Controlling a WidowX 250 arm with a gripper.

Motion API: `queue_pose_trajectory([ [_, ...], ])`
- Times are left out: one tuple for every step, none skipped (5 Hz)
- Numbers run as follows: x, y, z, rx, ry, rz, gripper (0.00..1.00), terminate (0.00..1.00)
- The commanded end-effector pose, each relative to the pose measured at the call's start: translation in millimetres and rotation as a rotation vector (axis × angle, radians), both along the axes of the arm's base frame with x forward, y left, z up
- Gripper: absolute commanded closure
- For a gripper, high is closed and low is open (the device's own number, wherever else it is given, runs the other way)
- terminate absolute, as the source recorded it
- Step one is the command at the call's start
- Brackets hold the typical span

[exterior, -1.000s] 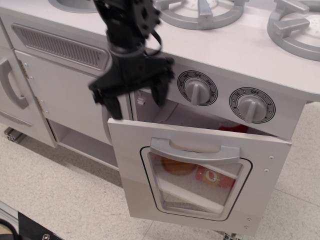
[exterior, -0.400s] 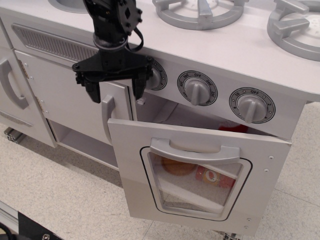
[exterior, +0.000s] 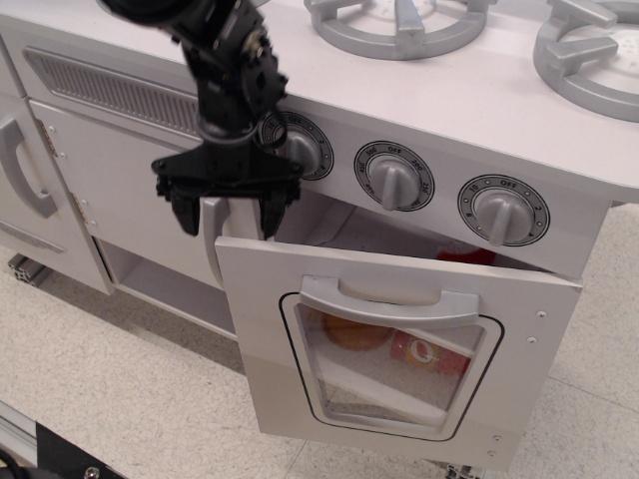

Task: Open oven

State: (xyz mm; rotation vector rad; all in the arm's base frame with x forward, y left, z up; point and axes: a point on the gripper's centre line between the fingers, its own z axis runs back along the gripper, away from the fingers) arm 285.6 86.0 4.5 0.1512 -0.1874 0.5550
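**Inspector:** Where was the oven point(exterior: 399, 369) located, and in what condition was its door found?

**Technician:** The oven was located at the lower centre of the view, below the row of control knobs point(exterior: 396, 180) and the burner rings point(exterior: 399, 25). Its door was found partly open: the left edge was swung outward from the cabinet front, and a dark gap was seen between the door and the panel carrying the knobs. Red and orange items were visible through the clear window and through the gap. The wide handle point(exterior: 387, 299) was untouched.

**Inspector:** How was the gripper point(exterior: 228, 215) positioned?

**Technician:** It was held above the upper left corner of the door, just in front of the neighbouring cabinet door's vertical handle point(exterior: 212, 239). The fingers point(exterior: 185, 213) were spread apart and nothing was clamped between them. No contact with the oven door could be confirmed.

**Inspector:** How far was the task judged to be advanced?

**Technician:** The door was judged to be unlatched and roughly part-way through its swing. Full opening was not shown. It was judged that the door remained to be pushed or pulled further outward, most probably by its left edge or handle, until the interior was fully exposed.
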Motion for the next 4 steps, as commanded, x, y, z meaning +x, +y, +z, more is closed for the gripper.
queue_pose_trajectory([
  [4.6,-17.3,6.9,-0.064,-0.034,-0.018,0.00,0.00],
  [-10.9,-36.3,8.8,-0.078,0.009,-0.059,0.00,0.00],
  [-26.1,-54.8,5.6,-0.069,0.057,-0.118,0.00,0.00],
  [-34.4,-63.7,7.4,-0.080,0.086,-0.146,0.00,0.00],
])
